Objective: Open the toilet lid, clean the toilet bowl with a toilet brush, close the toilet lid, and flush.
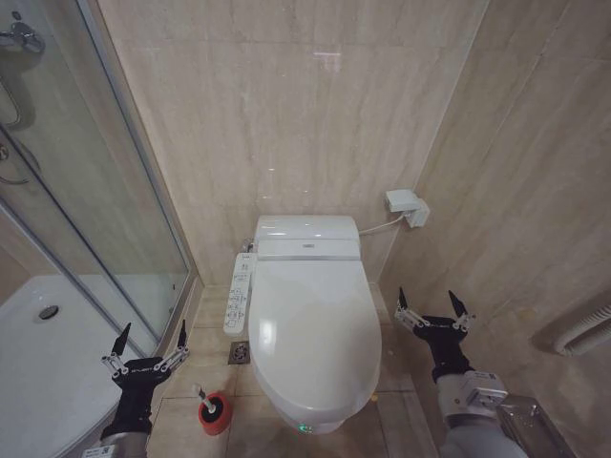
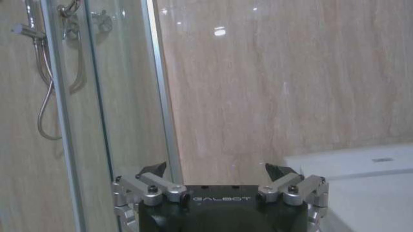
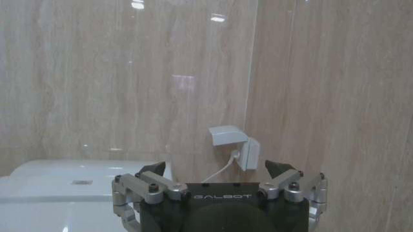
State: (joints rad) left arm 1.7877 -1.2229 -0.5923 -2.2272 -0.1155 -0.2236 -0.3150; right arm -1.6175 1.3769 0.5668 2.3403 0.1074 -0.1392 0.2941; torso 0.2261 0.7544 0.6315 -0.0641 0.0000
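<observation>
The toilet lid (image 1: 310, 329) lies shut over the toilet bowl (image 1: 307, 417), whose white button panel (image 1: 237, 292) runs along its left side. On the floor left of the bowl stands the toilet brush (image 1: 201, 396), its white handle poking out of the red cup holder (image 1: 215, 413). My left gripper (image 1: 152, 335) hangs open above the floor, just left of the brush. My right gripper (image 1: 432, 302) is open too, to the right of the lid. The left gripper (image 2: 218, 169) faces the tiled wall, as does the right gripper (image 3: 216, 166), both with nothing between the fingers.
A glass shower door (image 1: 91, 181) and white shower tray (image 1: 38, 358) stand at the left. A floor drain (image 1: 239, 352) sits beside the bowl. A white wall box (image 1: 408, 206) with a cable is at the back right; a white pipe (image 1: 584, 334) runs along the right wall.
</observation>
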